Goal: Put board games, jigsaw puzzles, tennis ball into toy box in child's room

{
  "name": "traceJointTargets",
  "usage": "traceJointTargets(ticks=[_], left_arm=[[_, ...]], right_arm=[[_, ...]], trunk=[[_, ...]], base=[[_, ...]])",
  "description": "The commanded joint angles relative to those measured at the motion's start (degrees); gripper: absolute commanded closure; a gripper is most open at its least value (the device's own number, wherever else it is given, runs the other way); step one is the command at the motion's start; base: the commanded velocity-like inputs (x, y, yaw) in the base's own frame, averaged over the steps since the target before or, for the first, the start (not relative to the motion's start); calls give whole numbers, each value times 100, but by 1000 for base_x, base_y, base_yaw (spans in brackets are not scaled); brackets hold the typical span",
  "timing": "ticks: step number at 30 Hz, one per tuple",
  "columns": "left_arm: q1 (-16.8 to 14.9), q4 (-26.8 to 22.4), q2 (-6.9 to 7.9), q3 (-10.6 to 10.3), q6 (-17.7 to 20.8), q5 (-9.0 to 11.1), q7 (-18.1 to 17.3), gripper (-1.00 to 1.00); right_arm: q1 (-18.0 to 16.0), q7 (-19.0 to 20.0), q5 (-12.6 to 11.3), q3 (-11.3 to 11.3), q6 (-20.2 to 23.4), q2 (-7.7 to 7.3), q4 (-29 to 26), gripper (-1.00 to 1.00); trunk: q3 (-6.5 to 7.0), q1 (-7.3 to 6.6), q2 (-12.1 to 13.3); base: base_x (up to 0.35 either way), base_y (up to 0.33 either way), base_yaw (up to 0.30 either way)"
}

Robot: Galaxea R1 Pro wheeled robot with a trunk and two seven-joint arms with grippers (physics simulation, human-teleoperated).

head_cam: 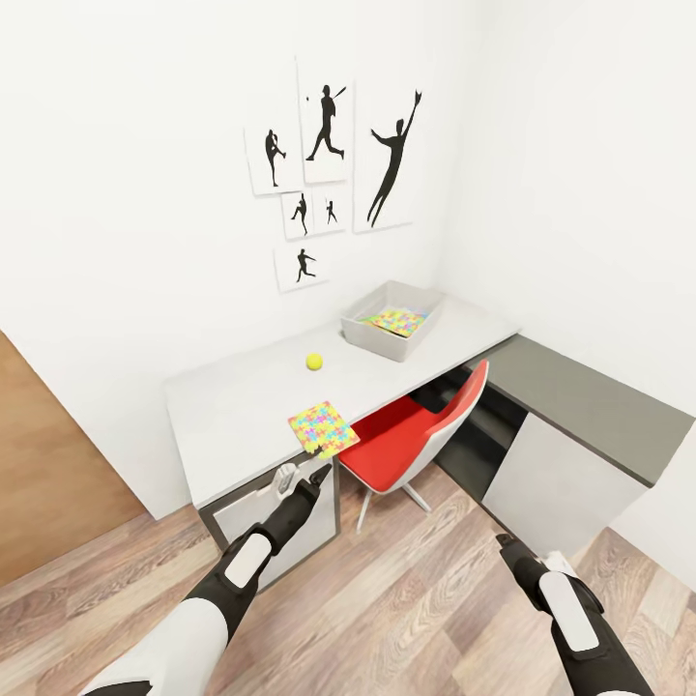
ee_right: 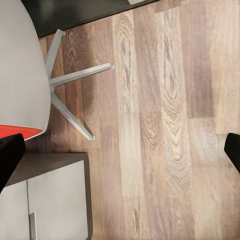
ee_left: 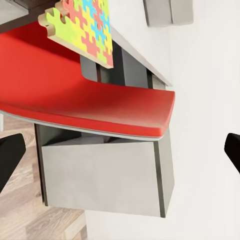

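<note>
Your left gripper (head_cam: 311, 471) sits at the near edge of the table (head_cam: 232, 406), just short of the puzzle (head_cam: 323, 428), whose corner overhangs that edge. In the left wrist view the fingers (ee_left: 10, 157) stand wide apart with nothing between them, so it is open and empty. That view also shows the puzzle (ee_left: 87, 27) jutting out over the red chair (ee_left: 90, 97).

The overhang is your best grip: bring one finger above and one below the free corner, then close on it. Come in level with the tabletop, since the sheet is thin and a steep approach would likely push it away instead of pinching it. I judge it light and perhaps floppy, so lift slowly.

The box (head_cam: 391, 319) stands at the far end of the table, well apart from this puzzle, and already holds another multicoloured puzzle. The ball (head_cam: 314, 362) lies on the table between the two, so carry the puzzle high enough to clear it and the box wall.

The chair (head_cam: 416, 435) is tucked in just beside your gripper; mind its back as you swing toward the box. Your right gripper (head_cam: 505, 541) hangs low over the floor (ee_right: 165, 125), fingers spread, holding nothing.
</note>
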Motion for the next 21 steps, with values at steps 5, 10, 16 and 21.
traceJointTargets(ticks=[5, 10, 16, 21], left_arm=[[-5, 1, -4, 34, 50, 50, -20, -100], [-5, 1, -4, 34, 53, 50, -19, -100], [-5, 1, -4, 35, 55, 50, -17, -100], [-5, 1, -4, 35, 54, 50, -19, -100]], right_arm=[[-3, -35, -44, -3, 22, -10, -10, -100], [-3, -37, -46, -3, 23, -17, -10, -100], [-3, -35, -49, -3, 22, -19, -10, -100], [-3, -35, -52, -3, 22, -14, -10, -100]], trunk=[[-11, 3, -11], [-65, 69, -132], [-173, 201, -372], [-262, 311, -573]], base=[[0, 0, 0], [0, 0, 0], [0, 0, 0], [0, 0, 0]])
